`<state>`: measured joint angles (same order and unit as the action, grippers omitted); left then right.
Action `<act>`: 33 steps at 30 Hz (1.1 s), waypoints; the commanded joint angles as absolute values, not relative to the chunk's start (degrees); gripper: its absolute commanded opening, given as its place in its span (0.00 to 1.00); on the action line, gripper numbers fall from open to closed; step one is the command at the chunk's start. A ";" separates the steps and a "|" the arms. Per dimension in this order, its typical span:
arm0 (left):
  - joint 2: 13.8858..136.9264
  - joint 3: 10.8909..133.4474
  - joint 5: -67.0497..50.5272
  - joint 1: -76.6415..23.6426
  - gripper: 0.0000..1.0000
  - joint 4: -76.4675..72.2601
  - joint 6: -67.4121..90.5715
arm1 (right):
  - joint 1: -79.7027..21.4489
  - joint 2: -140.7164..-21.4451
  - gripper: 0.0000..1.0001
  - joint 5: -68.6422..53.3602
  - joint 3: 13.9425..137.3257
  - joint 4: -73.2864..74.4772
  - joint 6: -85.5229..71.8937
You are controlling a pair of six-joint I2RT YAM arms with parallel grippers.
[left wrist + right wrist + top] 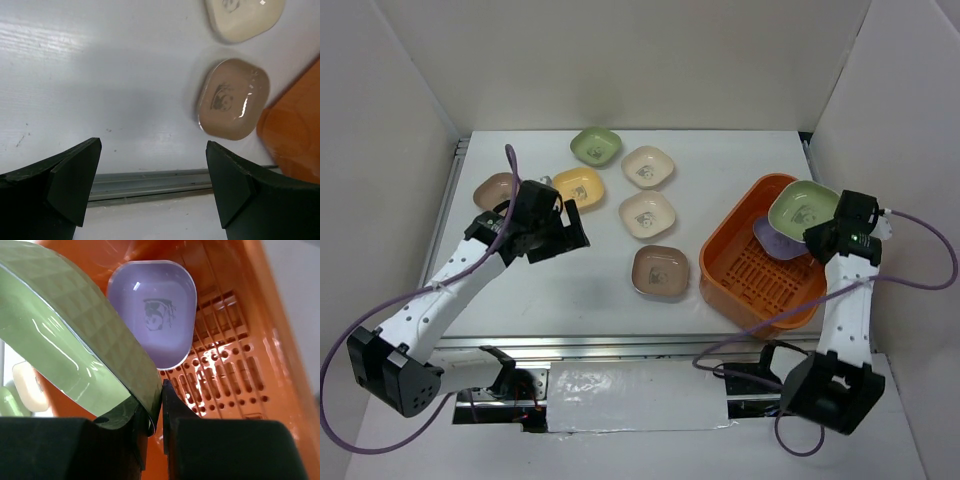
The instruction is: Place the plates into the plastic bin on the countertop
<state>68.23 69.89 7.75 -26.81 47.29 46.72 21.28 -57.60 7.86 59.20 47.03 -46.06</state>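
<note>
My right gripper [161, 390] is shut on the rim of a green plate [60, 340], holding it tilted over the orange plastic bin [235, 370]. A lilac plate [155, 315] lies on the bin's slotted floor just below. From above, the held green plate [803, 207] hangs over the bin's [750, 275] far right corner. Several plates lie on the white countertop [550, 290], among them a brown one [660, 271], a cream one [647, 213] and a yellow one [578, 186]. My left gripper [153, 145] is open and empty above the countertop, left of the brown plate [232, 97].
A metal rail [150, 182] runs along the countertop's near edge. White walls enclose the back and both sides. A tan plate [494, 190] sits by the left rail, partly behind my left arm. A purple cable [920, 250] loops right of the bin.
</note>
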 commanded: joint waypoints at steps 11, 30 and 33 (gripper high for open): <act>67.86 67.59 1.50 -27.95 0.99 41.75 44.82 | 25.49 -70.74 0.03 -3.25 54.85 34.46 -63.18; 71.89 70.31 1.40 -28.04 0.99 42.19 42.63 | 6.35 -62.83 1.00 2.26 77.85 41.38 -56.88; 72.95 71.45 2.02 -28.04 0.99 42.71 42.37 | -2.32 -63.29 1.00 6.23 81.04 48.16 -54.24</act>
